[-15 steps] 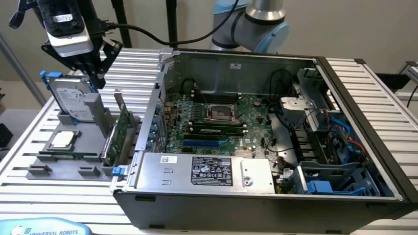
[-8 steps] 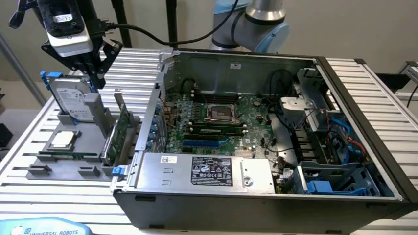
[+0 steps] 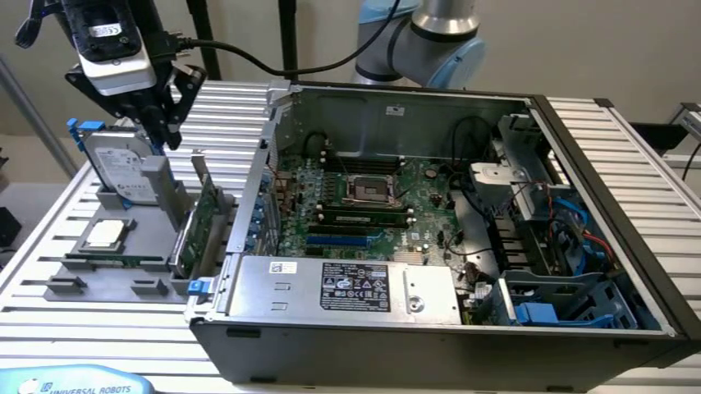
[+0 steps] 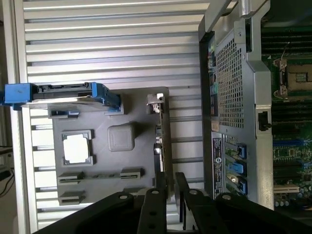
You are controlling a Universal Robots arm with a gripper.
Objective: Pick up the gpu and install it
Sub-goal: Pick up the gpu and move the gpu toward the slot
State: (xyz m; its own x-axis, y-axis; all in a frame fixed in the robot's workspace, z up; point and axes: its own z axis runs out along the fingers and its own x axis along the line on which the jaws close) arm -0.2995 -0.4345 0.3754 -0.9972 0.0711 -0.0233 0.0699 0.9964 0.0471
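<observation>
Hovering above gpu (image 3: pixel 195 226), not touching, with gripper (image 3: pixel 164 131) fingers apart (seemingly empty); gpu standing on edge in gray holder (image 3: pixel 98 287) on slatted surface (image 3: pixel 66 328), just beside open computer case (image 3: pixel 438 355).

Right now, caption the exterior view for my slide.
Gripper hovers over the gpu, upright in its gray fixture beside the open computer case.

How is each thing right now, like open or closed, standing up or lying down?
gpu: standing on edge in the gray holder, not picked up.
gripper: hovering above the holder, not touching the gpu.
hard drive: standing upright in the holder.
processor chip: lying flat in its pocket.
computer case: open, lying on its side.
</observation>
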